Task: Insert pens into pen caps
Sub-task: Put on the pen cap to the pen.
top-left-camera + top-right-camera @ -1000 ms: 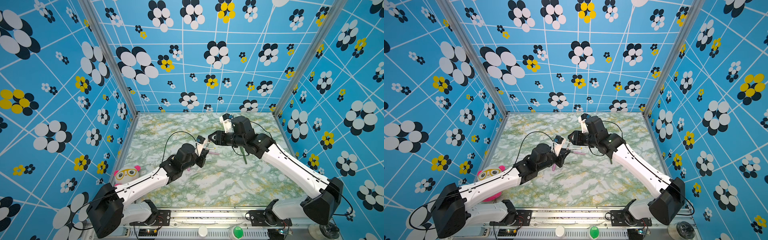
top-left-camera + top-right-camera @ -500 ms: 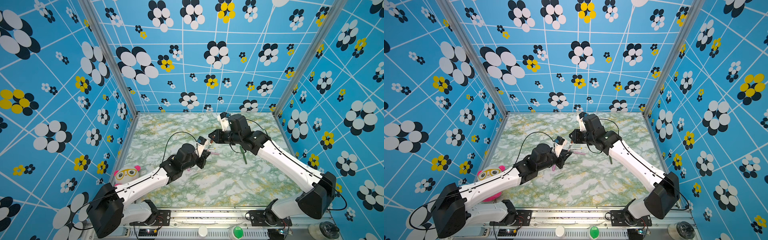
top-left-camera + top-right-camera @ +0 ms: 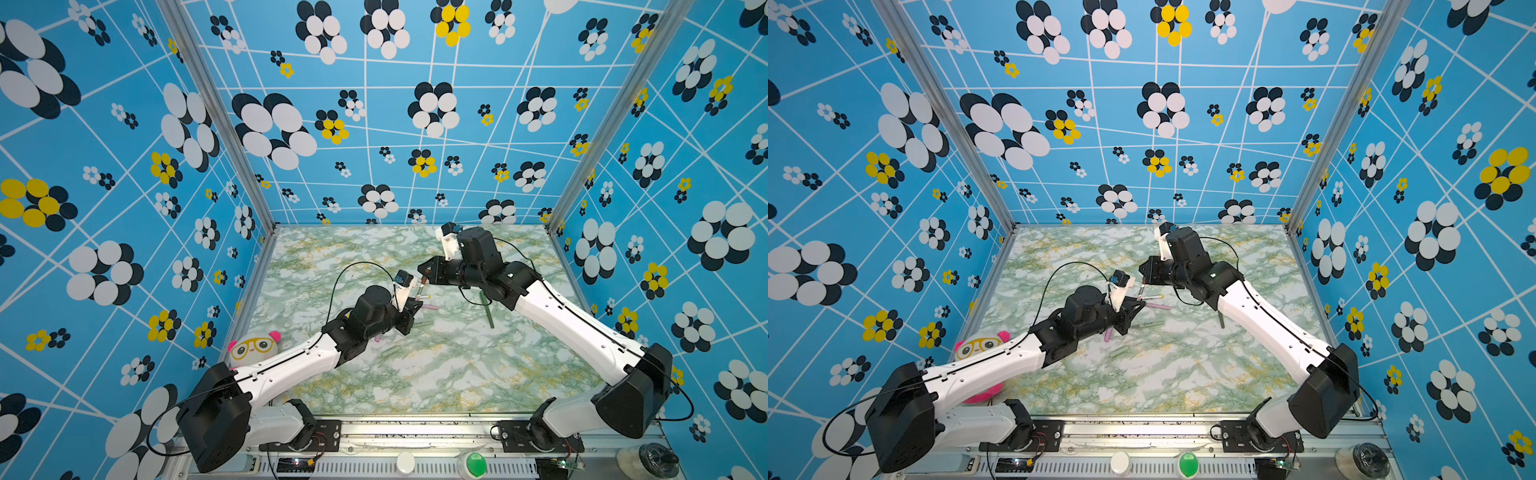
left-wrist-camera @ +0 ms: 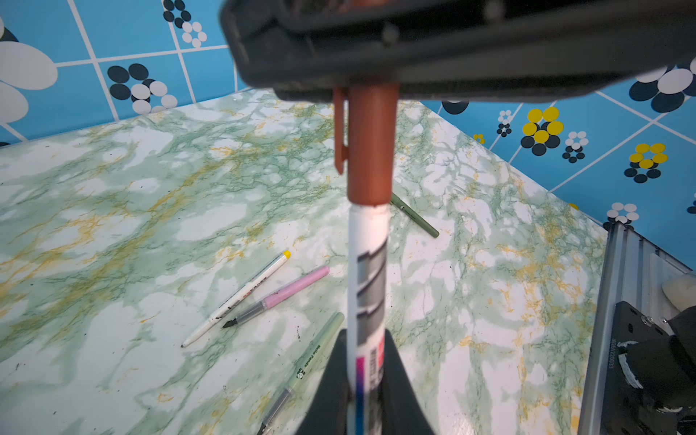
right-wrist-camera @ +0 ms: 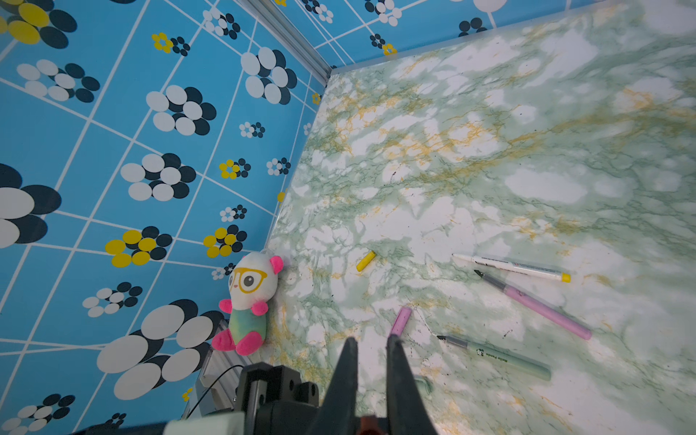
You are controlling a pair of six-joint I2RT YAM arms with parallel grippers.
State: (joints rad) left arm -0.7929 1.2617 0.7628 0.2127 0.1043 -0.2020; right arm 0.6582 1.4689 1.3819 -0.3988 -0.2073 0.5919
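One pairing in hand, four pens loose. Clamped hard in the left gripper: white-barrelled pen, gripped low on the barrel, near mid-frame in both top views. Pinched shut in the right gripper: brown cap, mouth already over the pen's tip.

Step, as judged: seating the cap. Next move likely a straight push along the barrel with the axes kept in line, then release by the right gripper. Depth of seating not clear.

Loose on the marble table: yellow-ended pen, pink pen, pale grey-green pen, and dark green pen right of centre. Also a yellow cap and pink cap, near a panda plush.

Readable: "Hello Panda" beside a small panda mark on the pale grey-green pen. Print on the held pen blurred; lettering on the yellow-ended pen too small.
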